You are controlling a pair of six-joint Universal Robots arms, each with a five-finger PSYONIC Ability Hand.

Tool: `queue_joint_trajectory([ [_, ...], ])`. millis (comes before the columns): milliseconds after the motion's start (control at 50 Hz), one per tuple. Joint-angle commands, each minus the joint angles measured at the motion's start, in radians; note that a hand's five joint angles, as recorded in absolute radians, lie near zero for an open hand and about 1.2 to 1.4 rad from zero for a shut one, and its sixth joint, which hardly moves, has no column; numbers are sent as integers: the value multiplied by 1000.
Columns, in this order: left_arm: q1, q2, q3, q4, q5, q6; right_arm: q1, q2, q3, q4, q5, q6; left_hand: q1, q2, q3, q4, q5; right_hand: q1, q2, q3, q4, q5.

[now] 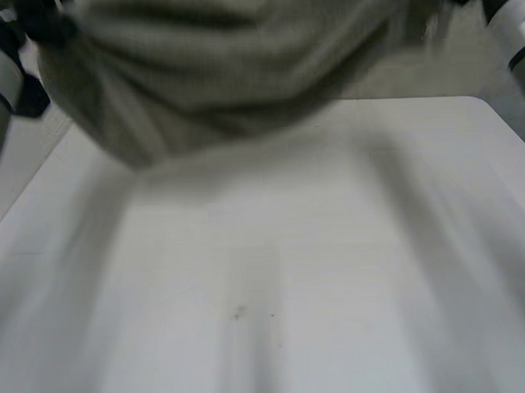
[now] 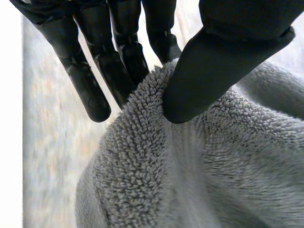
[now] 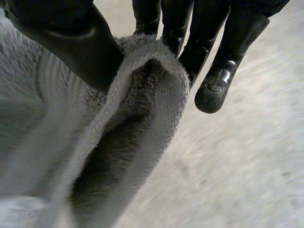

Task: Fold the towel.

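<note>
A grey terry towel [image 1: 223,68] hangs in the air above the far part of the white table [image 1: 334,272], sagging in the middle. My left hand [image 2: 213,71] pinches one upper edge of the towel [image 2: 190,171] between its thumb and fingers [image 2: 118,71]. On the other side my right hand [image 3: 80,42] pinches the opposite upper edge, where the towel [image 3: 137,123] folds over between thumb and fingers [image 3: 213,90]. In the head view the left hand [image 1: 45,23] sits at the towel's top left, and the right arm [image 1: 515,24] comes in at the top right.
Bare white tabletop stretches from under the towel to the near edge, with a few small dark specks [image 1: 239,313] near the middle. The table's far right corner [image 1: 479,103] is rounded.
</note>
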Motion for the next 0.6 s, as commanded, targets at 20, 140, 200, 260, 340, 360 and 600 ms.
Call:
queue_joint_trajectory([
  [20, 7, 6, -100, 7, -25, -153, -7, -59, 219, 71, -79, 114, 211, 179, 179, 178, 198, 74, 62, 79, 61, 70],
  [140, 24, -94, -318, 68, -25, -115, -8, 34, 369, 214, -188, -62, 211, 179, 179, 178, 198, 74, 62, 79, 61, 70],
  [200, 31, -158, -409, 93, -25, -75, -13, 68, 403, 237, -197, -133, 211, 179, 179, 178, 198, 74, 62, 79, 61, 70],
  [260, 36, -195, -445, 102, -25, -47, -47, 160, 479, 277, -197, -317, 211, 179, 179, 178, 198, 74, 62, 79, 61, 70],
  [340, 74, -249, -533, 99, -23, 48, -76, 202, 540, 306, -192, -486, 211, 179, 179, 178, 198, 74, 62, 79, 61, 70],
  [360, 74, -249, -533, 99, -23, 48, -99, 197, 569, 335, -192, -563, 211, 179, 179, 178, 198, 74, 62, 79, 61, 70],
  [600, 172, -46, -745, 81, -6, 180, -188, -16, 682, 633, -225, -670, -26, -59, -58, -59, -40, -5, -16, 1, -17, -8],
])
